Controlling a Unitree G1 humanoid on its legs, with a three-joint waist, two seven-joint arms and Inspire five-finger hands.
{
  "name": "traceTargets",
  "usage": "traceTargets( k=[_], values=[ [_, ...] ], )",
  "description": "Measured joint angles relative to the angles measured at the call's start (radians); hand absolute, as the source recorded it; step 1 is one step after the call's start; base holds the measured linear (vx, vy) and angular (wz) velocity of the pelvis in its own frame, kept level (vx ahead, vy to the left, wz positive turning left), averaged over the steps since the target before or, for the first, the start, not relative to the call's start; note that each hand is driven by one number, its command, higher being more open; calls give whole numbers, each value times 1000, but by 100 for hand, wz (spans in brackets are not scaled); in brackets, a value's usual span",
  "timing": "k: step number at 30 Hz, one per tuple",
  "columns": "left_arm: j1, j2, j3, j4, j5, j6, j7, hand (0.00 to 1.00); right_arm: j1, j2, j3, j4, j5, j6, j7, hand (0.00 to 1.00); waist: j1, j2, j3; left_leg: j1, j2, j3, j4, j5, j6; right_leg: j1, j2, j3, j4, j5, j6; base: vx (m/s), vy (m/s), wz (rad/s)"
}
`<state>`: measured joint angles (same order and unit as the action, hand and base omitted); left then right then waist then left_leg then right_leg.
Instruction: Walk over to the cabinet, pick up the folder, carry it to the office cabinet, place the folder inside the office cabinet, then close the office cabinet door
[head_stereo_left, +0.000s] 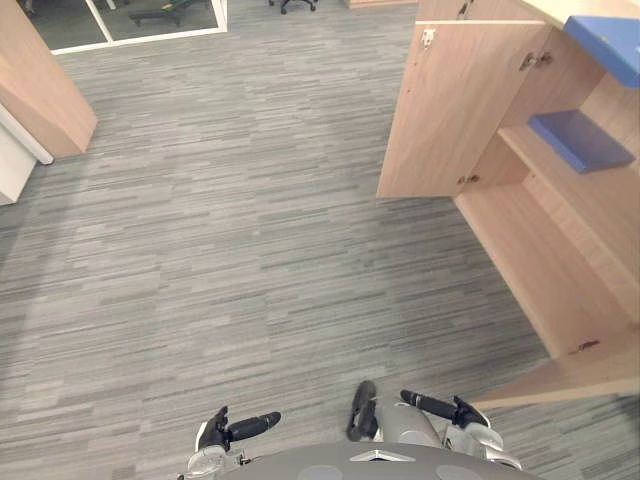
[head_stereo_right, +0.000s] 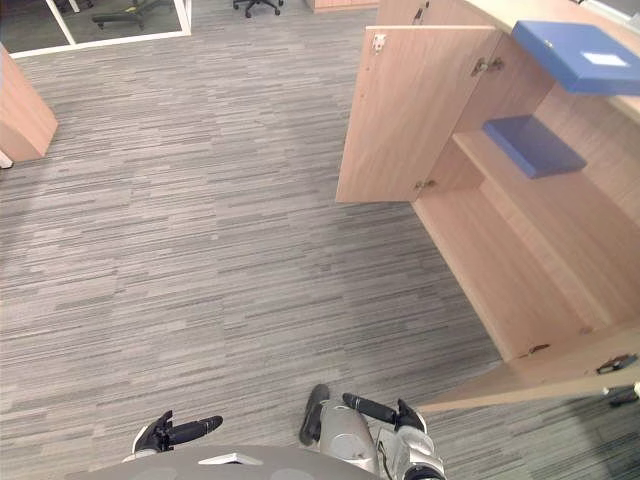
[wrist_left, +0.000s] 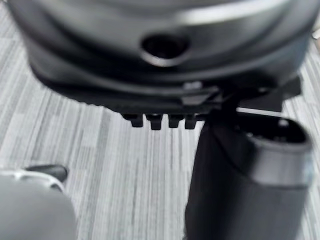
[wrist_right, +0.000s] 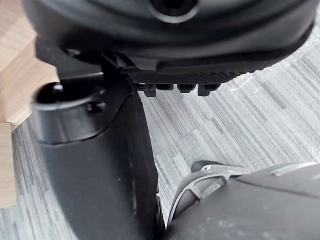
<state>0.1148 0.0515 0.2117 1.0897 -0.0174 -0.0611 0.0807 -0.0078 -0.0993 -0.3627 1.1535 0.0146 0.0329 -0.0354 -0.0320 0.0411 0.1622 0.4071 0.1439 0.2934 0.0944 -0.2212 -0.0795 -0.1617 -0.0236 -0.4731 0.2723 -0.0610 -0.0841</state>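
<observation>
With the left hand (head_stereo_left: 240, 428) and right hand (head_stereo_left: 435, 405) both hanging relaxed and empty, turn toward 2 o'clock, skirt the open door (head_stereo_left: 455, 105), and square up to the blue folder (head_stereo_left: 608, 40) lying atop the cabinet (head_stereo_left: 545, 260) before reaching.

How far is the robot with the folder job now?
Nothing done yet: the blue folder to pick up still lies atop the cabinet. In hand: nothing; the left hand and right hand are open, empty. Left: reaching the cabinet, picking up the folder, carrying it to the office cabinet, placing it inside, then closing the cabinet door, which stands wide open.
</observation>
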Motion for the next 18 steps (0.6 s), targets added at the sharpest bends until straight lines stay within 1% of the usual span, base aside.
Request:
traceTargets(
  k=[1, 2, 3, 4, 5, 6, 7, 8, 9, 10, 11, 12, 13, 14, 15, 16, 17, 18],
  values=[
    [0, 4, 2, 0, 0, 0, -1, 100, 4, 3, 0, 7, 0, 0, 0, 100, 0, -5, -4, -17, 22, -6, 50, -10, -16, 19, 17, -6, -21, -2, 0, 129, -164, 12],
    [0, 13, 21, -5, 0, 0, -3, 100, 21, 16, -12, 11, 0, 0, 1, 100, -1, -19, -16, -89, 67, -32, 223, -31, -38, 62, 52, -19, -83, -5, -3, 143, -217, 15],
    [5, 10, 59, -25, -1, 1, -3, 100, 39, 26, -20, 7, 1, 1, 0, 100, 2, -22, -25, -188, 118, -65, 446, -20, -20, 104, 95, -22, -153, -4, -3, 134, -229, 9],
    [8, 4, 78, -41, -3, 2, -1, 100, 48, 26, -18, 5, 3, 1, 0, 100, 3, -24, -27, -240, 149, -82, 572, 7, 8, 131, 120, -21, -188, -5, -3, 141, -234, -16],
    [20, 8, 79, -56, -4, 2, 4, 100, 57, 24, -14, -11, 3, 1, -3, 100, 9, -11, -26, -327, 216, -109, 781, 71, 41, 182, 167, -13, -228, -5, -4, 159, -203, -41],
    [33, 5, 79, -61, -6, 6, 3, 100, 54, 15, -12, -12, 4, -2, -5, 100, 14, 5, -21, -401, 283, -114, 959, 70, 42, 220, 207, 8, -237, -9, -11, 206, -192, -48],
    [35, 6, 78, -61, -10, 10, 3, 100, 53, 14, -12, -11, 5, -1, -9, 100, 15, 9, -18, -426, 301, -110, 1011, 63, 38, 238, 220, 20, -243, -12, -14, 173, -115, -50],
    [36, 13, 78, -61, -17, 18, 3, 100, 54, 16, -12, -5, 10, 0, -16, 100, 21, 9, -15, -456, 302, -104, 1045, 38, 35, 259, 223, 41, -247, -20, -26, 200, -80, -49],
    [35, 10, 75, -79, -20, 17, 3, 100, 50, 15, -12, 14, 13, 2, -18, 100, 34, -10, -15, -491, 288, -91, 1035, 4, 35, 297, 219, 70, -259, -21, -27, 165, -39, -47],
    [34, 9, 69, -85, -19, 16, 4, 100, 50, 14, -12, 17, 13, 4, -18, 100, 38, -9, -15, -512, 280, -89, 1020, -12, 34, 311, 218, 82, -264, -22, -27, 198, -4, -52],
    [29, 16, 58, -91, -18, 15, 5, 100, 45, 10, -12, 21, 13, 5, -19, 100, 48, -3, -9, -551, 259, -96, 965, -45, 27, 339, 213, 101, -276, -22, -25, 174, 67, -50],
    [19, 15, 54, -98, -18, 15, 4, 100, 34, 11, -13, 21, 13, 5, -19, 100, 49, -12, 4, -576, 208, -115, 846, -71, 15, 359, 195, 121, -276, -25, -20, 174, 96, -51],
    [12, 15, 52, -100, -18, 15, 5, 100, 27, 12, -14, 21, 14, 5, -19, 100, 52, -10, 9, -580, 173, -130, 764, -78, 3, 369, 179, 131, -275, -29, -13, 166, 141, -54],
    [10, 8, 42, -100, -19, 14, 5, 100, 20, 8, -17, 21, 15, 4, -19, 100, 54, -23, 19, -585, 98, -178, 572, -73, -6, 380, 149, 156, -275, -38, 2, 145, 171, -55],
    [6, 4, 38, -100, -19, 13, 5, 100, 13, 6, -17, 20, 15, 4, -18, 100, 53, -13, 19, -594, 38, -246, 387, -42, -20, 388, 128, 183, -276, -48, 17, 148, 183, -56],
    [5, 2, 38, -100, -20, 13, 5, 100, 11, 5, -17, 19, 15, 4, -18, 100, 54, -7, 21, -594, 21, -273, 312, -15, -20, 393, 121, 197, -276, -52, 25, 139, 216, -63],
    [11, -9, 40, -99, -24, 12, 6, 100, 13, -4, -11, 15, 15, 4, -18, 100, 58, 4, 22, -589, -1, -308, 203, 71, -20, 405, 106, 230, -274, -64, 43, 186, 245, -67],
    [13, -12, 41, -98, -24, 10, 8, 100, 16, -3, 10, 6, 14, 3, -17, 100, 57, 7, 20, -576, -13, -324, 141, 140, -24, 416, 94, 259, -272, -77, 61, 204, 250, -67]
  ],
)
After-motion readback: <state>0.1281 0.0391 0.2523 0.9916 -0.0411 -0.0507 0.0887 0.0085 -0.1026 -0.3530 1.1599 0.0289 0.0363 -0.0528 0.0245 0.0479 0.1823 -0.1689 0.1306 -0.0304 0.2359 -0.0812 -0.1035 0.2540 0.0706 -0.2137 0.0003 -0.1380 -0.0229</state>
